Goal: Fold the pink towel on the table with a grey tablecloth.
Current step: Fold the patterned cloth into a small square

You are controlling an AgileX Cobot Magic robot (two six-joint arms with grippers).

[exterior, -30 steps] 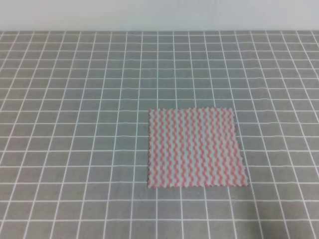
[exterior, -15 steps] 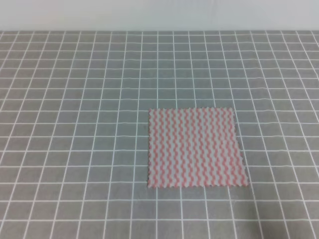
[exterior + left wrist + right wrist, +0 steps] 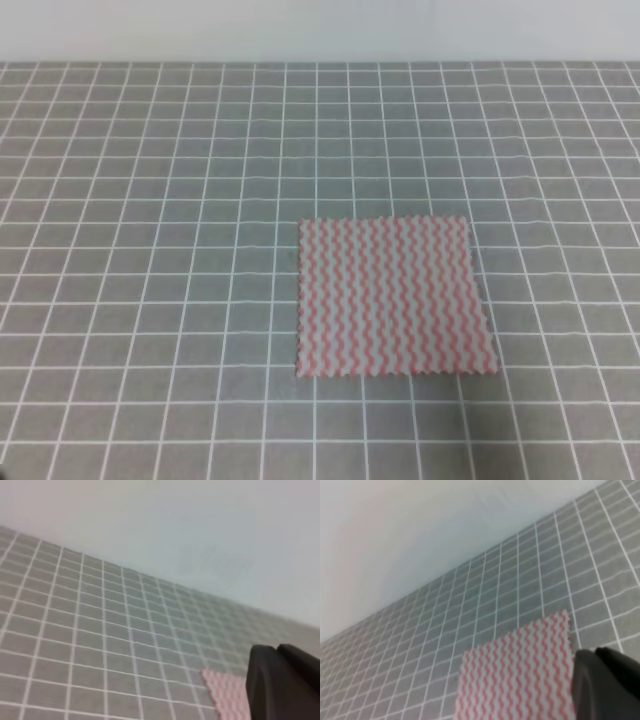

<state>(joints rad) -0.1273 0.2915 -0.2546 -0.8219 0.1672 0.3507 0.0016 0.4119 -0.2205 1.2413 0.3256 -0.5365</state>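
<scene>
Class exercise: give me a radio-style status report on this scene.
Left gripper, right gripper: barely in view, state unclear. Pink towel flat, unfolded on grey table. Nothing blocking.

Plain pale wall (image 3: 320, 30) behind the far edge.

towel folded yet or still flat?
Spread flat. The pink towel shows as one full square, all four edges visible, no crease or doubled layer, lying on the grey tablecloth.
</scene>
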